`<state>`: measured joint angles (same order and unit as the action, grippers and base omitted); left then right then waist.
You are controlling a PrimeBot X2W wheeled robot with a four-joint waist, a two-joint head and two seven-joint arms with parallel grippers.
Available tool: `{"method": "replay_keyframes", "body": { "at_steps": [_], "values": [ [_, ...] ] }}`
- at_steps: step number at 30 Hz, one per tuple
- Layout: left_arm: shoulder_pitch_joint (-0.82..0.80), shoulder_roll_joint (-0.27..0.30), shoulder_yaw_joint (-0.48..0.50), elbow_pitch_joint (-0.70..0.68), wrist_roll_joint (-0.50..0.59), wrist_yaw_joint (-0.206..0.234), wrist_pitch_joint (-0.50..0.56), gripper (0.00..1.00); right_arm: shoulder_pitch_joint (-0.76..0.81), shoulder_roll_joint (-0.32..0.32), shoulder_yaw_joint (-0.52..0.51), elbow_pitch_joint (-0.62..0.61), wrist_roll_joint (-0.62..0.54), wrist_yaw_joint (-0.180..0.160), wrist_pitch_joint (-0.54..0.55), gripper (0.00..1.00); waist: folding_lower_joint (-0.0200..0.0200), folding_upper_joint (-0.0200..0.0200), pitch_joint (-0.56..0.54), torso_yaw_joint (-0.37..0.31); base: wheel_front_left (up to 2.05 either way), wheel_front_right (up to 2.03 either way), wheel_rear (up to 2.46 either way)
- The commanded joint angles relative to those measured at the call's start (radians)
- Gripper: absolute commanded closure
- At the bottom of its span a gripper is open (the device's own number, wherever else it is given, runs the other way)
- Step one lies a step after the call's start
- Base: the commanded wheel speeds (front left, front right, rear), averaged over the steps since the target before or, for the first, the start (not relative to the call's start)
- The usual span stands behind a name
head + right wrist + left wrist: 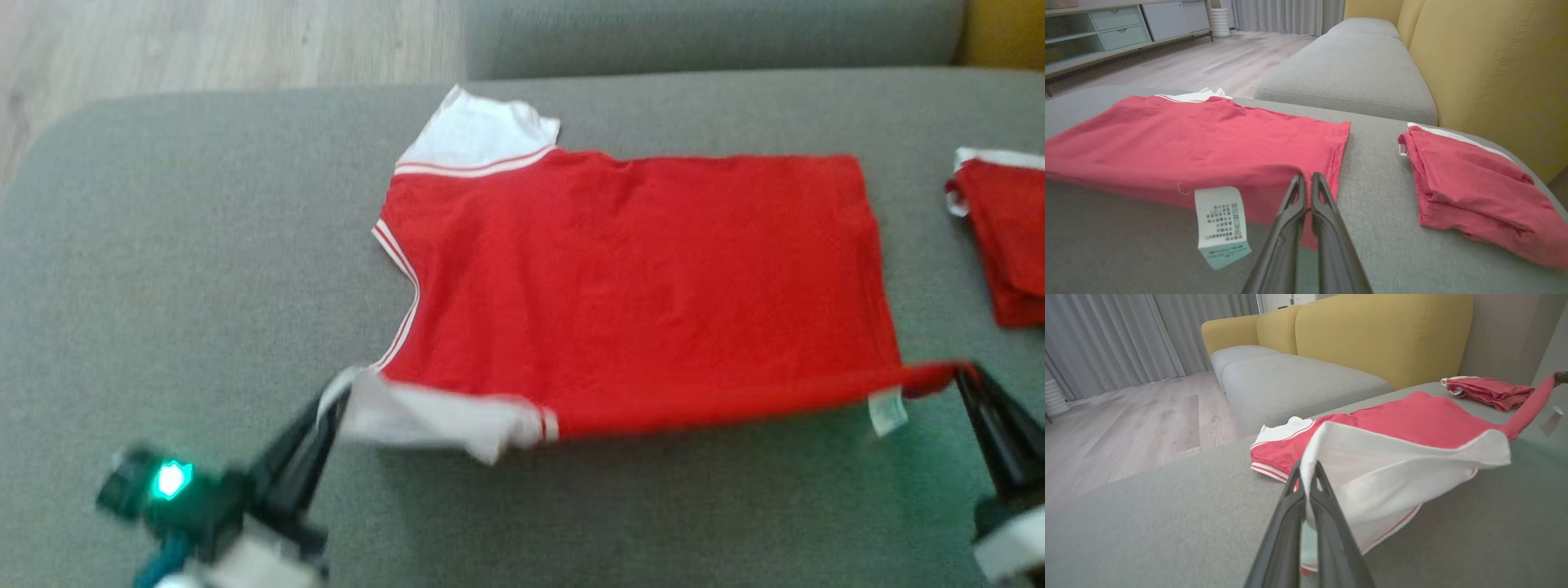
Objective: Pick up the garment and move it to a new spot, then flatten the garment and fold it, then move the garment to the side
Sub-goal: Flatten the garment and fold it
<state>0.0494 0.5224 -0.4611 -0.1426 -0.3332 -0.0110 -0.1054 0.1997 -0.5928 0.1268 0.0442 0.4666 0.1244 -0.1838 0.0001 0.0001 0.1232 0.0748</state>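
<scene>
Two robot grippers hold the near edge of a red T-shirt over a grey cushion.

Seen from the head camera, the garment (637,278), red with white striped sleeves, lies spread flat at the middle of the grey cushion (163,286). At 8 o'clock the left gripper (339,396) has its fingers pinched together on the near white sleeve (424,416). At 4 o'clock the right gripper (963,376) is clamped on the red hem corner. The near edge is raised and stretched between them, and a white care label (887,411) hangs just beside the right fingers. The far sleeve (473,135) points to 11 o'clock. A second, folded red garment (1008,253) rests apart at 3 o'clock.
</scene>
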Motion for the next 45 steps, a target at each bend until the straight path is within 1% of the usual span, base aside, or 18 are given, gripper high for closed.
{"method": "replay_keyframes", "body": {
  "at_steps": [1,4,8,9,14,17,18,19,20,21,23,25,27,30,33,36,39,45],
  "values": [
    [-0.122,0.012,0.035,0.005,0.011,-0.014,0.008,1.00,-0.079,-0.043,0.019,-0.005,0.012,0.006,0.009,1.00,-0.0001,-0.0001,0.036,0.005,0.00,0.00,0.00],
    [-0.235,-0.012,0.026,0.075,0.019,-0.037,0.015,1.00,-0.166,-0.051,0.059,0.043,0.025,0.006,0.024,1.00,-0.0001,-0.0001,0.074,0.009,0.00,0.00,0.00],
    [-0.384,-0.050,0.004,0.188,0.019,-0.074,-0.006,1.00,-0.286,-0.069,0.121,0.125,0.031,0.006,0.028,1.00,-0.0001,-0.0001,0.126,0.013,0.00,0.00,0.00],
    [-0.384,-0.050,0.004,0.188,0.019,-0.074,-0.006,1.00,-0.286,-0.069,0.121,0.125,0.031,0.006,0.028,1.00,-0.0001,-0.0001,0.126,0.013,0.00,0.00,0.00],
    [-0.523,-0.101,-0.043,0.362,0.029,-0.098,-0.034,1.00,-0.414,-0.064,0.192,0.226,0.034,0.006,0.012,1.00,-0.0001,-0.0001,0.165,0.012,0.00,0.00,0.00],
    [-0.579,-0.124,-0.064,0.452,0.036,-0.104,-0.074,1.00,-0.470,-0.056,0.229,0.287,0.042,0.006,-0.003,1.00,-0.0001,-0.0001,0.178,0.008,0.00,0.00,0.00],
    [-0.591,-0.133,-0.063,0.479,0.036,-0.103,-0.090,0.93,-0.485,-0.052,0.240,0.304,0.042,0.006,-0.009,0.87,-0.0001,-0.0001,0.180,0.007,0.00,0.00,0.00],
    [-0.601,-0.143,-0.057,0.504,0.034,-0.097,-0.104,0.65,-0.498,-0.047,0.248,0.320,0.044,0.006,-0.017,0.60,-0.0001,-0.0001,0.182,0.006,0.00,0.00,0.00],
    [-0.607,-0.153,-0.052,0.526,0.032,-0.091,-0.117,0.04,-0.510,-0.039,0.250,0.335,0.045,0.006,-0.028,0.00,-0.0001,-0.0001,0.184,0.004,0.00,0.00,0.00],
    [-0.611,-0.163,-0.047,0.542,0.033,-0.084,-0.128,0.00,-0.519,-0.031,0.251,0.348,0.046,0.006,-0.038,0.00,-0.0001,-0.0001,0.185,0.003,0.00,0.00,0.00],
    [-0.602,-0.183,-0.035,0.564,0.026,-0.069,-0.143,0.00,-0.528,-0.018,0.258,0.362,0.040,0.006,-0.054,0.00,-0.0001,-0.0001,0.182,0.002,0.00,0.00,0.00],
    [-0.575,-0.204,-0.014,0.572,0.017,-0.039,-0.151,0.00,-0.528,-0.005,0.251,0.368,0.035,0.006,-0.067,0.00,-0.0001,-0.0001,0.172,0.002,0.00,0.00,0.00],
    [-0.526,-0.230,0.018,0.566,-0.001,-0.004,-0.155,0.00,-0.518,0.010,0.235,0.368,0.029,0.006,-0.074,0.00,-0.0001,-0.0001,0.159,0.002,0.00,0.00,0.00],
    [-0.425,-0.270,0.075,0.518,-0.016,0.046,-0.156,0.00,-0.485,0.043,0.200,0.349,0.016,0.006,-0.077,0.00,-0.0001,-0.0001,0.136,0.001,0.00,0.00,0.00],
    [-0.315,-0.311,0.124,0.491,-0.036,0.074,-0.156,0.00,-0.440,0.077,0.162,0.318,-0.001,0.006,-0.078,0.00,-0.0001,-0.0001,0.116,-0.001,0.00,0.00,0.00],
    [-0.235,-0.339,0.152,0.492,-0.040,0.083,-0.156,0.00,-0.399,0.109,0.133,0.298,-0.012,0.006,-0.078,0.00,-0.0001,-0.0001,0.100,-0.005,0.00,0.00,0.00],
    [-0.191,-0.358,0.163,0.527,-0.043,0.081,-0.156,0.00,-0.371,0.130,0.118,0.287,-0.022,0.006,-0.078,0.00,-0.0001,-0.0001,0.091,-0.011,0.00,0.00,0.00],
    [-0.192,-0.374,0.149,0.629,-0.034,0.055,-0.156,0.00,-0.360,0.141,0.103,0.284,-0.034,0.006,-0.078,0.00,-0.0001,-0.0001,0.093,-0.024,0.00,0.00,0.00]
  ]
}}
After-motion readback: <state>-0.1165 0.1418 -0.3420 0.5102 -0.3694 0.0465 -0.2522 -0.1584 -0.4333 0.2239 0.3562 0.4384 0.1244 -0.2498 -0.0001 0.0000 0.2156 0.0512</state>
